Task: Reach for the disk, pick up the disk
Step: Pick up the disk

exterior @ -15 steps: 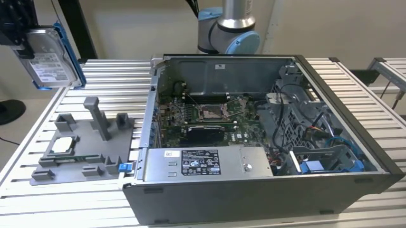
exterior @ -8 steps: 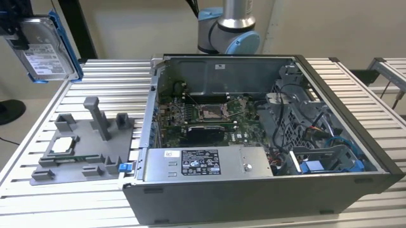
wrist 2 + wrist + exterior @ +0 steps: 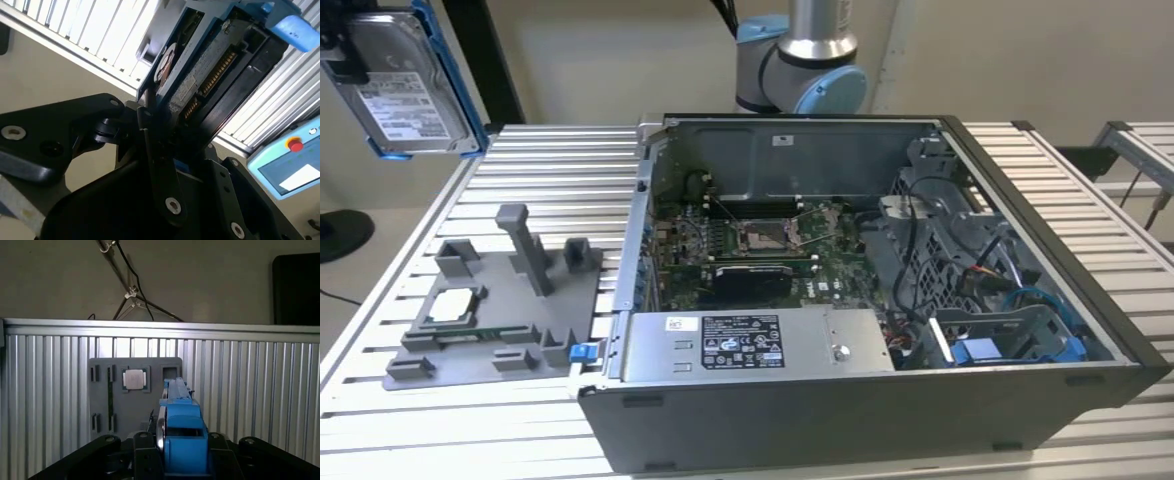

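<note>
The disk (image 3: 408, 88), a silver hard drive with a white label in a blue bracket, hangs upright high above the table's far corner at the exterior view's left. My gripper (image 3: 339, 48) is shut on it from that side. In the second wrist view the black fingers (image 3: 148, 131) clamp the disk (image 3: 200, 75) edge-on, its connector row showing. In the first wrist view the disk's blue bracket edge (image 3: 181, 432) stands between the gripper (image 3: 180, 452) jaws, over the grey fixture.
An open computer case (image 3: 881, 400) fills the table's middle and the exterior view's right, with a long grey box (image 3: 747, 345) along its front. A grey fixture (image 3: 494, 320) holding a small square chip (image 3: 454, 305) lies on the slatted table (image 3: 560, 170). The arm's base (image 3: 801, 70) stands behind the case.
</note>
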### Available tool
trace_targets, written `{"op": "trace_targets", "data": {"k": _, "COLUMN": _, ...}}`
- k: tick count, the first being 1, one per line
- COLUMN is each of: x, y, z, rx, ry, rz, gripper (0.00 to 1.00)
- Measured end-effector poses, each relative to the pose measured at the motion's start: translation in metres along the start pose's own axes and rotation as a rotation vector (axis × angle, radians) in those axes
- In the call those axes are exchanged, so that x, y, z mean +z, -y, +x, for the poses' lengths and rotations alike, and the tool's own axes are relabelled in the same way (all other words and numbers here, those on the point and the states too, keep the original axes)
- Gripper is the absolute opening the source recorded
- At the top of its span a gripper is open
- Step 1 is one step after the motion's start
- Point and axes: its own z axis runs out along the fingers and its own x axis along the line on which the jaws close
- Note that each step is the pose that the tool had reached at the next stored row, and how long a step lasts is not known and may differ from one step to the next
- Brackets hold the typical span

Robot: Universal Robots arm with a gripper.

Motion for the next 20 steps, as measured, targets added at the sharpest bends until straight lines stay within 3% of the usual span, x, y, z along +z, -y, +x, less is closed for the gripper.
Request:
{"op": "trace_targets", "data": {"k": 6, "x": -0.0074, "y": -0.0003, "z": 0.0, "rx": 0.0, "ry": 0.0, "rz": 0.0001, "gripper": 0.0}}
{"op": "trace_targets", "data": {"k": 12, "x": -0.008, "y": 0.0002, "z": 0.0, "rx": 0.0, "ry": -0.0001, "rz": -0.0001, "gripper": 0.0}}
{"op": "trace_targets", "data": {"k": 15, "x": -0.0082, "y": 0.0056, "z": 0.0, "rx": 0.0, "ry": -0.0001, "rz": -0.0001, "gripper": 0.0}}
{"op": "trace_targets", "data": {"k": 20, "x": -0.0087, "y": 0.0226, "z": 0.0002, "rx": 0.0, "ry": 0.0, "rz": -0.0014, "gripper": 0.0}}
